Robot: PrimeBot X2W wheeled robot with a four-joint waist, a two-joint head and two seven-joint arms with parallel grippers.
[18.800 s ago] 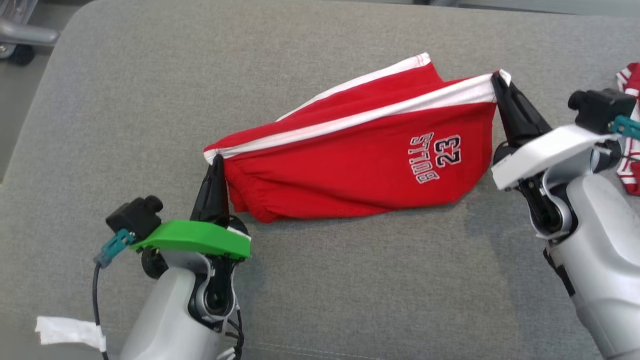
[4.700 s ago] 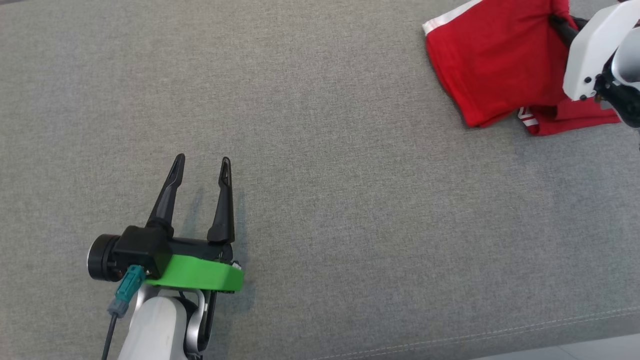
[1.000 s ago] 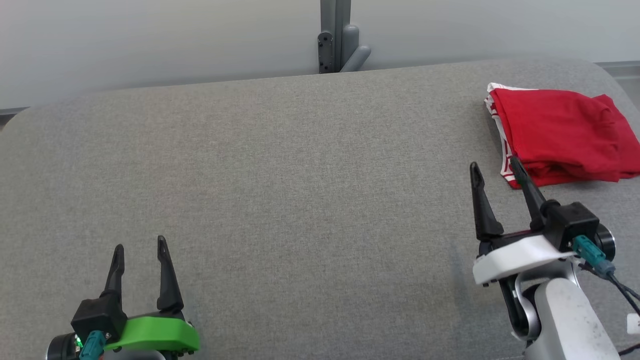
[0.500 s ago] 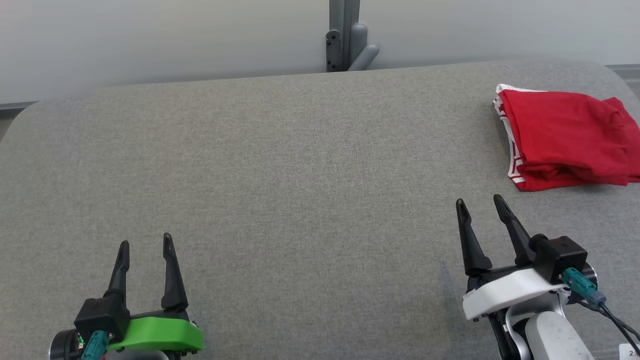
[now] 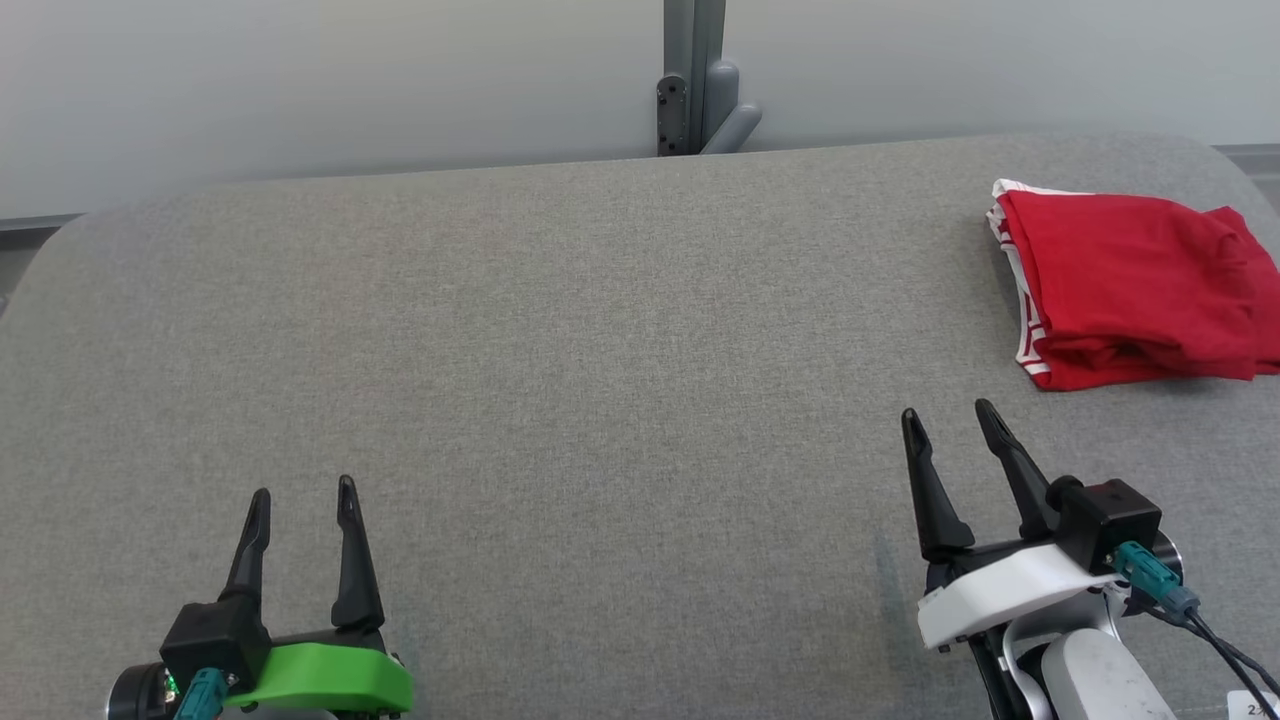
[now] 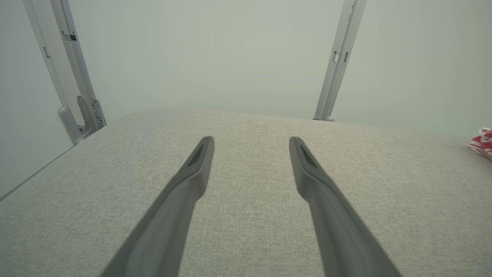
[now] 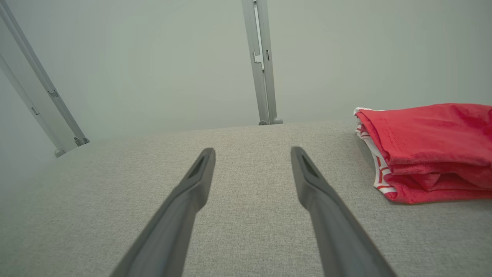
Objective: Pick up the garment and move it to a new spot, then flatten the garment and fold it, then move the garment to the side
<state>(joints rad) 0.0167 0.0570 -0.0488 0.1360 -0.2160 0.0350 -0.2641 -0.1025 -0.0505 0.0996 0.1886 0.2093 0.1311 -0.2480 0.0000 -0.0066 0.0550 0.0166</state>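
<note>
Garment point(image 5: 1130, 290), red with white-striped edge, folded, at far right of grey cushion point(image 5: 600, 350); right end cut off by frame. Left claw point(image 5: 303, 490) and right claw point(image 5: 947, 410) spread wide, empty, apart from garment. White tag point(image 5: 1262, 706) at corner cropped, unreadable. One second earlier, right claw tip at garment's edge.

Grey woven cloth over the counter point(image 5: 600, 350), matt and slightly rough. Soft matt red cloth with white trim for the garment point(image 5: 1130, 290), upper right. Matt dark plastic fingers point(image 5: 353, 570) and smooth green shell point(image 5: 320, 675) on the left hand point(image 5: 303, 490); smooth white shell point(image 5: 1000, 590) on the right hand point(image 5: 947, 410). Smooth grey metal post point(image 5: 690, 60), top centre.
</note>
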